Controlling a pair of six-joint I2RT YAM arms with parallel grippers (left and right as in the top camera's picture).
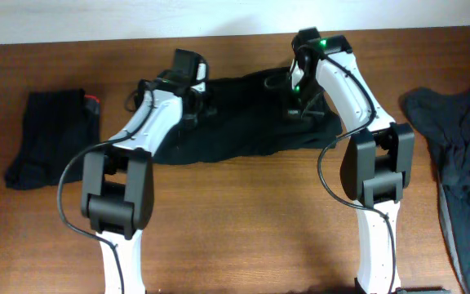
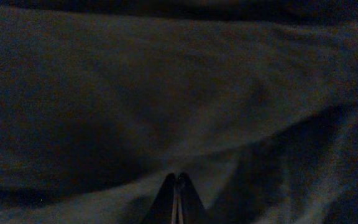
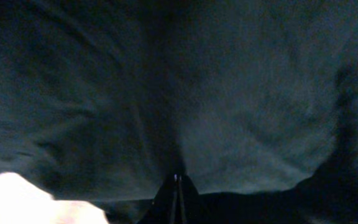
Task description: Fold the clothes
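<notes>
The table (image 1: 243, 212) is brown wood, smooth, with fine lines running across it. A thin white strip of wall (image 1: 96, 20) shows along the top of the frame.

A big black cloth (image 1: 243, 122) lies spread wide in the upper middle of the table. It is soft and wrinkly, with a wavy lower edge. At the left sits a folded black cloth (image 1: 47, 139), a neat block with a small red tag (image 1: 93, 101) at its top right corner. At the right edge a grey-blue cloth (image 1: 463, 163) lies in a loose heap.

Both arms reach over the big black cloth. The left gripper (image 2: 176, 186) has its fingers pressed together, tips raised above the table. The right gripper (image 3: 177, 183) is pressed together too, where a crease meets its tips. I cannot tell if cloth is caught between the fingers.
</notes>
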